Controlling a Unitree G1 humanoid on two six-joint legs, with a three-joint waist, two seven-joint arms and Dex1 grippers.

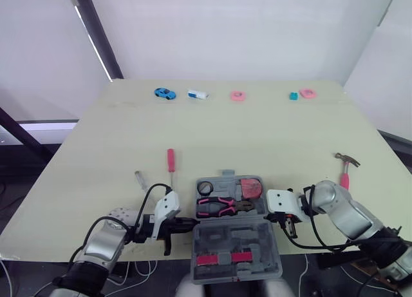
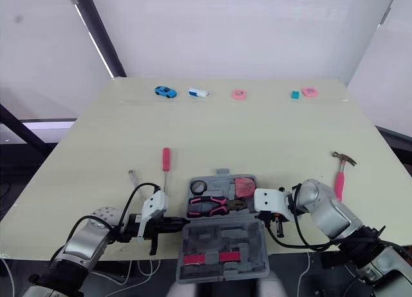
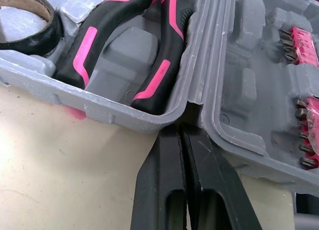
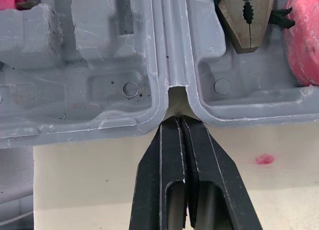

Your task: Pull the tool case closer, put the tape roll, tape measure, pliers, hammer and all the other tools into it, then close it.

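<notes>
The grey tool case (image 1: pixel 223 178) lies open at the table's near edge, its lid half (image 1: pixel 238 250) toward me with pink bit holders in it. In the base half sit a black tape roll (image 1: pixel 205 186), pink-and-black pliers (image 1: pixel 219 207) and a pink tape measure (image 1: pixel 251 187). My left gripper (image 1: pixel 188 222) is shut, its tips against the hinge gap on the case's left side (image 3: pixel 180 132). My right gripper (image 1: pixel 270 216) is shut too, tips at the hinge notch on the right side (image 4: pixel 178 122). A pink-handled hammer (image 1: pixel 346 168) lies on the table to the right.
A red-handled screwdriver (image 1: pixel 170 160) and a small grey tool (image 1: pixel 140 180) lie left of the case. Along the far edge sit a blue toy car (image 1: pixel 165 93), a white-blue item (image 1: pixel 197 94), pink pieces (image 1: pixel 238 96) and a teal block (image 1: pixel 293 96).
</notes>
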